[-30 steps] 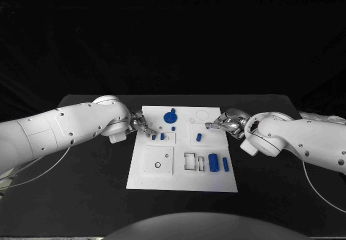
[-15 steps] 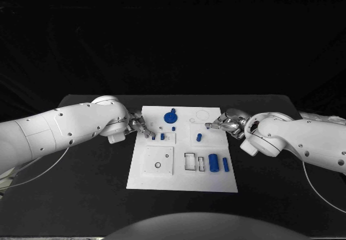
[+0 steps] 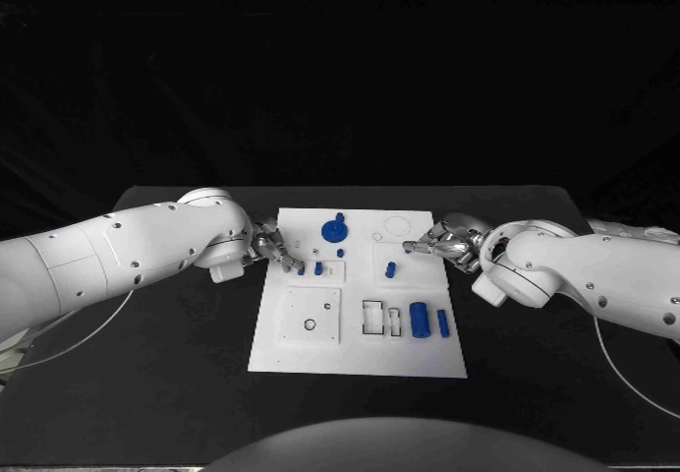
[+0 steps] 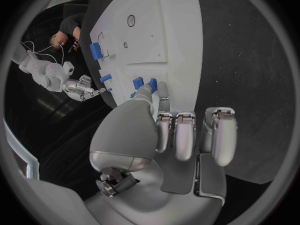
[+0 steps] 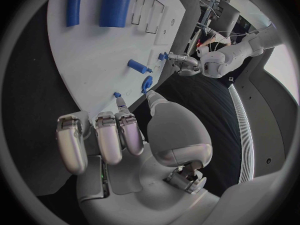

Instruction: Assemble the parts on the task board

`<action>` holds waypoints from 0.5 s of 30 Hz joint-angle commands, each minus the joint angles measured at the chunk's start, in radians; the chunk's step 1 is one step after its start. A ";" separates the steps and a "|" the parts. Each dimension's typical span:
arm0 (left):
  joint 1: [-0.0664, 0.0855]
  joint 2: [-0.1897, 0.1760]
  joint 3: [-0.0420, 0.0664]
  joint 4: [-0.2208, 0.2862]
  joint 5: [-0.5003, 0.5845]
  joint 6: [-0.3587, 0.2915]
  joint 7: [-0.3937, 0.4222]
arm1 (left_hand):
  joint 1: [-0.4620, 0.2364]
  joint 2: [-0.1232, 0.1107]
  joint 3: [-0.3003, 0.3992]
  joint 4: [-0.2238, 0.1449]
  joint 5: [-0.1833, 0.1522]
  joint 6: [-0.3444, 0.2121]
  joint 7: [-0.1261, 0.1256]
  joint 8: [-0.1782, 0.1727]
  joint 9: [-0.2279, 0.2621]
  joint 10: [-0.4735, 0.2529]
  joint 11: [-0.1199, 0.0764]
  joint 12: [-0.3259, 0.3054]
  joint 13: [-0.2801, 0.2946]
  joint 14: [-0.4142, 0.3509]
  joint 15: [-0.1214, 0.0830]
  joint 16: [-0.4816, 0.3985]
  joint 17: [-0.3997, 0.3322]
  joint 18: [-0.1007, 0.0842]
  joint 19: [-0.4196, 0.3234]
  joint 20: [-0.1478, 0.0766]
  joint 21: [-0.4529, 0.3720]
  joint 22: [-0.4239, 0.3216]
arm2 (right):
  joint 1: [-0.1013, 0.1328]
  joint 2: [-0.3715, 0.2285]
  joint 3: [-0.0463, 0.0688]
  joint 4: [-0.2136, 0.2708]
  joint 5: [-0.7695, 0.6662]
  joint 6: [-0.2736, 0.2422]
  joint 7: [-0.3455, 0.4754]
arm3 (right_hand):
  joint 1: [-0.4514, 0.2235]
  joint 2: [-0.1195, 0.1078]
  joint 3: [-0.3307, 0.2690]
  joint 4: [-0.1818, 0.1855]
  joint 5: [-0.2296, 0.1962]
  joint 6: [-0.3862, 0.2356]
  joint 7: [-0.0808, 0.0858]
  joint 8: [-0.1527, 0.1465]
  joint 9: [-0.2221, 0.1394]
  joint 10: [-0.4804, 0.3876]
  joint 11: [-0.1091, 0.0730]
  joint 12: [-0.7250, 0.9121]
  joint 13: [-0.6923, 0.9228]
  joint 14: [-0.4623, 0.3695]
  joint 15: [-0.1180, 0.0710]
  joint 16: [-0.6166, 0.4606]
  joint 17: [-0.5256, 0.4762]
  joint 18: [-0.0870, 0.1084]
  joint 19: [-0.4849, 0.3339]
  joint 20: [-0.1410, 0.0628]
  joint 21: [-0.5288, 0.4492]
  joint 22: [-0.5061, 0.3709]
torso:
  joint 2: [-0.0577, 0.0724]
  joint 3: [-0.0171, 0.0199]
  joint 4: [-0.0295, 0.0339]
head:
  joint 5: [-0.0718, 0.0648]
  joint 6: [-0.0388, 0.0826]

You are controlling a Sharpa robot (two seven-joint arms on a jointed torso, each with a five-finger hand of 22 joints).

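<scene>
- Now keeping left hand [image 3: 278, 248] still, fingers closed, tips touching two small blue pegs [image 3: 311, 267] on white board [image 3: 355, 354].
- Pinching tiny blue pin [image 5: 117, 94] in right hand [image 3: 432, 243], at board's right edge.
- Probably light, hard, smooth; best pinched by the sides.

The head view is dim around a bright middle: the white task board [image 3: 358, 295] and both white arms stand out sharply against the black desk [image 3: 170, 383] and a black background. Shadows are faint. Both wrist views bend straight edges, the board's sides curving toward the dark circular frame. Soft glare sits on the silver left hand [image 4: 181, 135] and right hand [image 5: 112, 135].
</scene>
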 commanded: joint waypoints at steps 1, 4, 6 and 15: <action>0.001 -0.002 0.001 0.004 0.006 0.022 0.018 | -0.011 -0.009 -0.009 0.003 0.006 -0.002 0.003 0.003 -0.001 0.104 -0.002 0.003 0.261 0.103 -0.007 0.003 0.263 -0.007 0.105 -0.008 0.002 0.263 | -0.001 0.000 0.000 0.000 -0.009 0.013 0.008 | 0.002 0.008 -0.006 0.001 0.005 -0.006 0.015 0.004 0.001 0.104 0.009 0.007 0.263 0.103 0.008 0.006 0.263 -0.014 0.106 0.009 0.005 0.263 | -0.001 0.0000 0.0000 | 0.001 0.001; 0.001 -0.007 0.001 0.007 0.011 0.026 0.029 | -0.032 -0.018 -0.020 0.004 0.007 0.001 0.005 0.003 -0.002 0.104 -0.001 0.003 0.261 0.103 -0.007 0.003 0.263 -0.007 0.105 -0.008 0.002 0.263 | -0.001 0.000 0.000 -0.001 -0.009 0.012 0.008 | 0.002 0.008 -0.006 0.001 0.005 -0.006 0.015 0.004 0.001 0.104 0.009 0.007 0.263 0.103 0.008 0.006 0.263 -0.014 0.106 0.009 0.005 0.263 | 0.000 -0.0002 0.0000 | 0.001 0.002; 0.001 -0.012 0.001 0.010 0.017 0.026 0.039 | -0.053 -0.029 -0.028 0.004 0.007 0.004 0.005 0.004 -0.003 0.104 0.000 0.003 0.261 0.103 -0.007 0.003 0.263 -0.007 0.105 -0.008 0.002 0.263 | -0.001 0.000 0.000 -0.001 -0.009 0.012 0.008 | 0.002 0.008 -0.006 0.001 0.005 -0.006 0.015 0.004 0.001 0.104 0.009 0.007 0.263 0.103 0.008 0.006 0.263 -0.014 0.106 0.009 0.005 0.263 | 0.000 -0.0002 0.0006 | 0.000 0.001; 0.001 -0.029 0.001 0.018 0.054 0.008 0.078 | -0.136 -0.059 -0.027 0.006 -0.009 0.013 0.008 0.005 -0.006 0.104 0.002 0.003 0.261 0.103 -0.009 0.003 0.263 -0.007 0.105 -0.010 0.002 0.263 | -0.001 0.000 0.000 -0.002 -0.009 0.012 0.009 | 0.002 0.008 -0.006 0.001 0.005 -0.006 0.015 0.004 0.001 0.104 0.009 0.007 0.263 0.103 0.008 0.006 0.263 -0.014 0.106 0.009 0.005 0.263 | 0.000 -0.0003 0.0008 | 0.001 0.003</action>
